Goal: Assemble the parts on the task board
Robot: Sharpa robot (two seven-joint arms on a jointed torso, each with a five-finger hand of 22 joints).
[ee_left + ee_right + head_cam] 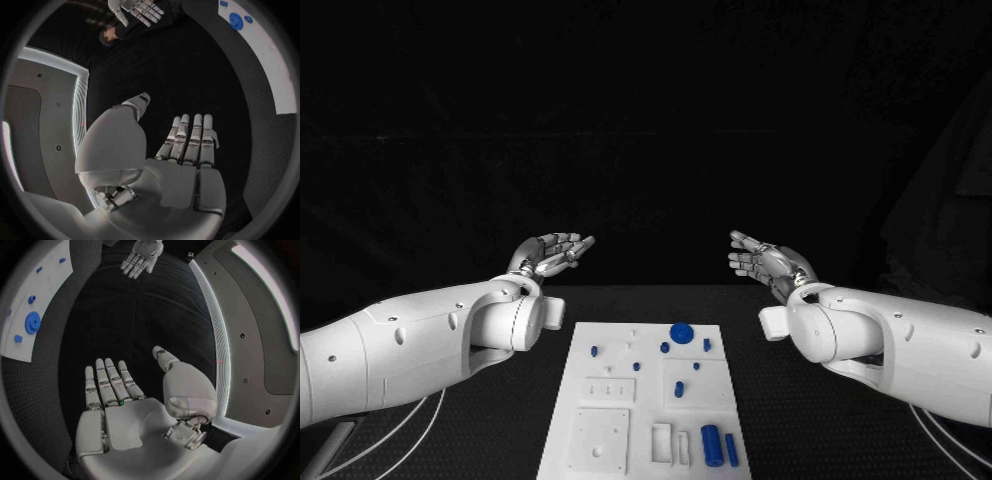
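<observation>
The white task board [609, 400] lies in the middle of the table, near the front. A round blue disc [681, 332] sits near its far edge, with small blue pegs [665, 348] around it. Two blue cylinders [713, 444] lie at its near right corner. My left hand [553, 252] is raised beyond the board's far left, palm facing sideways, fingers apart, holding nothing. My right hand [764, 259] mirrors it at the far right, also empty. The left wrist view shows the left hand [181, 150] flat and the board's edge [275, 65]. The right wrist view shows the right hand [119, 390] spread and the board [37, 305].
The board has several recesses and raised white blocks [607, 389]. The black table [790, 420] extends on both sides of the board. White cables [387, 440] hang under the left arm.
</observation>
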